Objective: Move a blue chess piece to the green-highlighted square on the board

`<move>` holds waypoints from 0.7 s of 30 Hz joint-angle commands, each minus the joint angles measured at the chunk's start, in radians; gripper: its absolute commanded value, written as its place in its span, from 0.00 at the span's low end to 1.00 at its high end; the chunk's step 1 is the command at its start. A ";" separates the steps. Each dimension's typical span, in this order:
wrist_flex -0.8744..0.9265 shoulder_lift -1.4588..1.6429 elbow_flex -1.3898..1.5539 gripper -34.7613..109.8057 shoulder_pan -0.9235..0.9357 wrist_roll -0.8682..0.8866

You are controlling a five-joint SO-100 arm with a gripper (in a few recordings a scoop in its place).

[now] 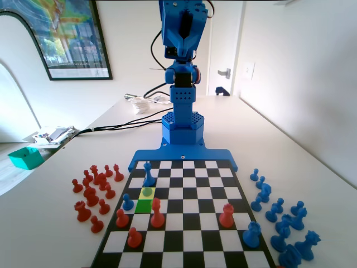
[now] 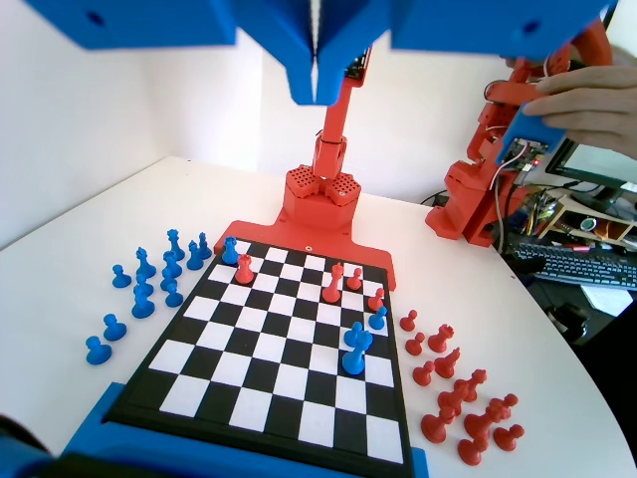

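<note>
The blue chess piece [image 1: 146, 191], a small pawn that looks greenish, stands on a pale yellow-tinted square of the board [image 1: 184, 226]. The green-highlighted square [image 1: 143, 206] lies directly in front of it, one square nearer the fixed camera, and nothing stands on it. My gripper [image 2: 316, 92] hangs high above the board in the wrist view, jaws pressed together with nothing between them. In the fixed view the gripper [image 1: 183, 33] is raised far above the arm's base. In the wrist view the tall blue piece [image 2: 354, 349] partly hides the pawn.
A tall blue piece [image 1: 148, 174] stands one square behind the pawn, and a plain blue pawn [image 1: 128, 202] stands left of the green square. Red pieces [image 1: 157, 213] stand close by on the board. Captured red pieces [image 1: 92, 192] lie left of the board and blue ones [image 1: 279, 215] right.
</note>
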 commanded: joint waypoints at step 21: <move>-0.032 -0.810 -0.380 0.25 0.146 -0.086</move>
